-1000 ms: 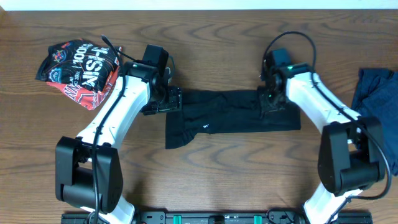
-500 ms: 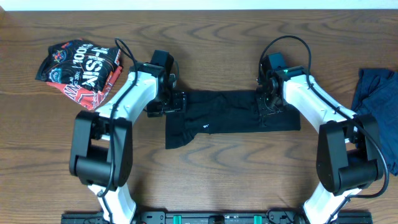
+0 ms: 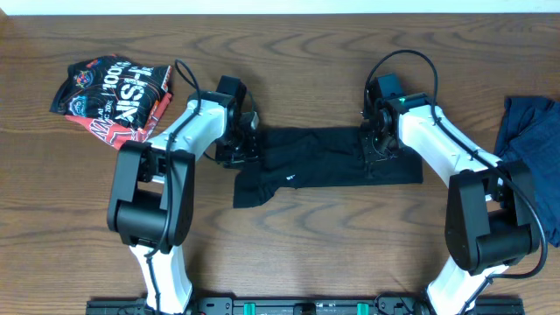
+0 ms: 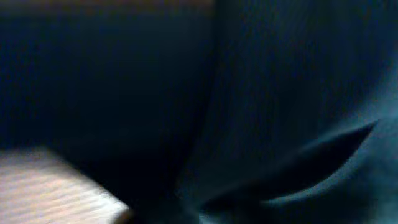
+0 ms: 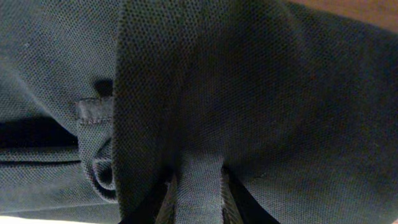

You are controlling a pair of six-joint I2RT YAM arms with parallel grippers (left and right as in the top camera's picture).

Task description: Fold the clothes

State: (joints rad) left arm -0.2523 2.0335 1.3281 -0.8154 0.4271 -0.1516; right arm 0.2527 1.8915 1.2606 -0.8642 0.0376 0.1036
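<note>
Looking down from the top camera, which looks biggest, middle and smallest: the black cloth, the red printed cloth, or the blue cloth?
1. black cloth
2. red printed cloth
3. blue cloth, unsure, since the picture's edge cuts it off.

Overhead, the brown wooden tabletop (image 3: 297, 254) is evenly lit and sharp. Left wrist view: dim, blurred throughout. Right wrist view: black knit garment (image 5: 261, 93) crisp, shadowed at 6 o'clock.

We note white shells on the left arm (image 3: 188, 127) and right arm (image 3: 442, 136), black joints, looping black cables (image 3: 407, 54) (one green light (image 3: 403, 100) glows).
</note>
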